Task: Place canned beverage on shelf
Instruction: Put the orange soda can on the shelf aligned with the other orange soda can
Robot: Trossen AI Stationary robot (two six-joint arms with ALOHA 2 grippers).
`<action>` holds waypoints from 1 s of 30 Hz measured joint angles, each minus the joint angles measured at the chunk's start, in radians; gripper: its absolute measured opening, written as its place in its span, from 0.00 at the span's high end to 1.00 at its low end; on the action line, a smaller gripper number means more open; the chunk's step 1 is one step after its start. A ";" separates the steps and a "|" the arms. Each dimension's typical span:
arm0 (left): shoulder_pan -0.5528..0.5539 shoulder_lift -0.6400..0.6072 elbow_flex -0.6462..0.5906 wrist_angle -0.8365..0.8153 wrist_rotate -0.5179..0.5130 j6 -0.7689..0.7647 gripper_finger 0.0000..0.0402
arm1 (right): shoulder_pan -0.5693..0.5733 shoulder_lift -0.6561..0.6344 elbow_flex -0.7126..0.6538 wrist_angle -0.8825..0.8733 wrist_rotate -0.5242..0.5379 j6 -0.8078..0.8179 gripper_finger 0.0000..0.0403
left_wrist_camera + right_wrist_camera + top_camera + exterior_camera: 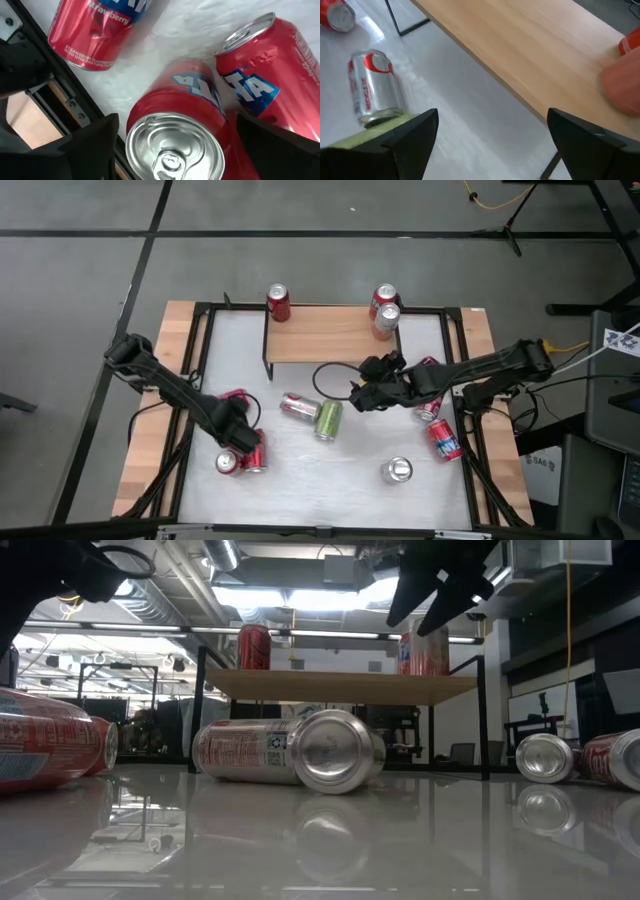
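Observation:
The shelf [330, 335], a light-wood plank on black legs, stands at the table's far side. A red can [278, 302] stands at its left end and two cans [386, 310] at its right end. My left gripper [240, 442] is open at the near left. Its fingers stand on either side of a red can [175, 145] without plainly touching it. Two more red cans [270, 85] [95, 30] lie beside it. My right gripper [362, 395] is open and empty. It is raised above the table in front of the shelf [530, 55], near a silver can [372, 85] and a green can [328, 420].
More cans lie on the white tabletop at the right [428, 408] [445, 438], and a silver one [398, 470] is near the front. A black frame rail [200, 360] runs along the table's sides. The middle of the shelf top is bare.

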 joint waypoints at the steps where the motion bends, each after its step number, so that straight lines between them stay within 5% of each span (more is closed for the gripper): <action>1: 0.000 0.004 0.000 0.002 -0.001 0.000 0.02 | 0.000 0.001 -0.001 0.000 -0.001 0.000 0.10; 17: -0.008 0.004 0.000 0.001 0.002 0.006 0.33 | 0.000 0.007 0.000 0.011 -0.008 -0.048 0.10; 30: 0.014 -0.090 -0.001 0.003 0.002 0.056 0.33 | 0.000 0.007 0.000 0.012 -0.007 -0.048 0.10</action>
